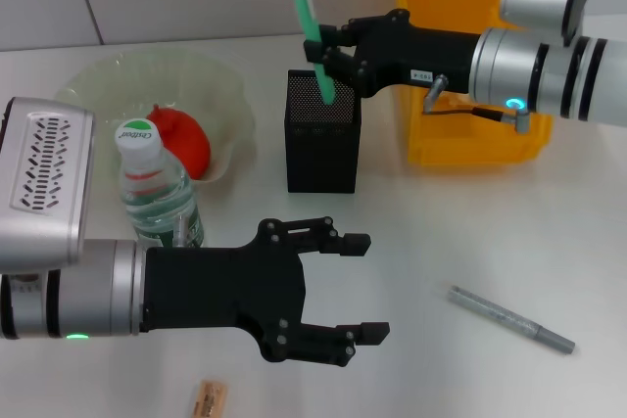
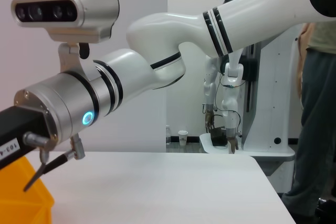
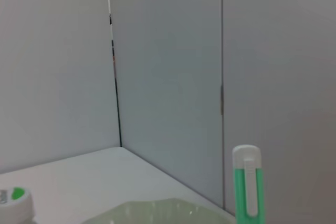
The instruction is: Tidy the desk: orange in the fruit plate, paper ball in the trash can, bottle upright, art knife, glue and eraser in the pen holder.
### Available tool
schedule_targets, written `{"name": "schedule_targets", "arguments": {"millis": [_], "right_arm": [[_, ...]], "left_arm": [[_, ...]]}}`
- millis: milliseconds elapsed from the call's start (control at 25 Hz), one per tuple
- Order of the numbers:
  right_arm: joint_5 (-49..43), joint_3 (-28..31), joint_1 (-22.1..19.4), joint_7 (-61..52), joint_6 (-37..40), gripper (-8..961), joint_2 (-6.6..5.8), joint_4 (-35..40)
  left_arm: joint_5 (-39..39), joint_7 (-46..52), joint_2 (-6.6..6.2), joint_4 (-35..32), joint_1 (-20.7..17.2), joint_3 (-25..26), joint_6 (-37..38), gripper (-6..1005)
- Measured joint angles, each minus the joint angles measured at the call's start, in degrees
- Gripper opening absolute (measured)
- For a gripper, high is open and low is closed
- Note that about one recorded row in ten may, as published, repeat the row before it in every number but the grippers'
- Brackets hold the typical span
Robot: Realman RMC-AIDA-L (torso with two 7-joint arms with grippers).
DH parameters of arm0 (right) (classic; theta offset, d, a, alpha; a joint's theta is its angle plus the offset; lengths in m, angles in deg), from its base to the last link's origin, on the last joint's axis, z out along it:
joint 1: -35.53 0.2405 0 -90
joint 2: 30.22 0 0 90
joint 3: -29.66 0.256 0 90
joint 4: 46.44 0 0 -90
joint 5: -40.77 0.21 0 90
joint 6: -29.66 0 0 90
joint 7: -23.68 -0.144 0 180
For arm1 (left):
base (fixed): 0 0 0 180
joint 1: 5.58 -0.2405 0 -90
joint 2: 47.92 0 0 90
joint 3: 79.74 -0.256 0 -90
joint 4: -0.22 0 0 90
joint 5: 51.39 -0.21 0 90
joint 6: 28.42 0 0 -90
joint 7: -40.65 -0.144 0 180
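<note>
My right gripper (image 1: pixel 325 54) is shut on the green-and-white art knife (image 1: pixel 312 31), held upright over the black mesh pen holder (image 1: pixel 322 144) with its lower tip inside the opening. The art knife (image 3: pixel 245 188) also shows at the lower right of the right wrist view. The orange (image 1: pixel 184 139) lies in the pale-green fruit plate (image 1: pixel 220 80). The bottle (image 1: pixel 157 193) stands upright by my left arm. My left gripper (image 1: pixel 372 286) hangs open and empty over the table in front of the pen holder. The tan eraser (image 1: pixel 208 400) lies near the front edge. A slim grey stick (image 1: pixel 511 320), possibly the glue, lies at the right. The paper ball is out of view.
The yellow trash can (image 1: pixel 460 85) stands at the back right behind my right arm, and its corner (image 2: pixel 21 203) appears in the left wrist view. Bare white table lies between the pen holder and the grey stick. The bottle cap (image 3: pixel 16 203) and plate rim (image 3: pixel 157 209) show in the right wrist view.
</note>
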Motion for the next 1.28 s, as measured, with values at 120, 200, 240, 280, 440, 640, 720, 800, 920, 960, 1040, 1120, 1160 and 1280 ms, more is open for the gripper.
{"name": "schedule_targets", "arguments": {"millis": [120,200,240,280,440,640,720,800,920,960,1040,1120,1160,1280], "right_arm": [[0.0,-1.78,0.06,0.0,-0.07,228,0.01,0.18],[0.05,-2.49,0.06,0.0,-0.25,229,0.0,0.32],[0.06,-2.55,0.06,0.0,-0.27,229,0.0,0.37],[0.06,-2.55,0.06,0.0,-0.27,230,0.0,0.37],[0.06,-2.53,0.0,0.0,-0.27,331,0.0,0.78],[0.07,-2.44,-1.26,-0.01,0.84,463,0.01,3.13],[0.54,-2.53,-3.41,-0.24,2.96,468,0.14,6.81],[0.98,-2.54,-4.13,-0.44,3.69,473,0.15,8.01],[2.77,-2.65,-7.24,-1.13,6.28,505,0.03,12.02],[3.12,-2.67,-9.72,-1.73,8.26,520,-0.04,15.55],[3.1,-2.73,-12.26,-3.37,9.37,549,-0.02,19.37],[3.03,-2.83,-13.24,-4.46,9.78,578,-0.01,21.11],[2.88,-2.98,-14.2,-5.66,10.39,593,-0.04,22.62],[2.75,-2.9,-16.65,-7.21,12.35,635,-0.16,25.7]], "left_arm": [[0.0,0.0,0.0,0.0,0.05,0.0,0.0,813],[0.0,0.0,0.0,0.0,0.09,0.01,0.0,813],[0.0,0.0,0.0,0.0,0.14,0.05,0.0,813],[0.0,0.0,0.0,0.0,0.14,0.05,0.0,813],[0.0,0.0,-0.07,0.0,0.16,0.17,0.0,813],[0.0,0.0,-0.09,0.0,0.17,0.26,0.01,813],[0.0,0.0,-0.09,-0.01,0.17,0.3,0.01,813],[0.0,0.01,-0.09,0.0,0.16,0.29,0.01,813],[0.0,0.0,-0.09,0.0,-0.01,0.3,0.01,814],[0.0,0.01,-0.09,-0.01,-0.14,0.43,0.02,814],[0.0,0.01,-0.09,-0.01,-0.18,0.48,0.03,814],[0.0,0.01,-0.1,-0.01,-0.25,0.52,0.03,814],[0.0,0.02,-0.13,-0.01,-0.31,0.54,0.03,814],[0.0,0.02,-0.14,-0.01,-0.42,0.6,0.01,814]]}}
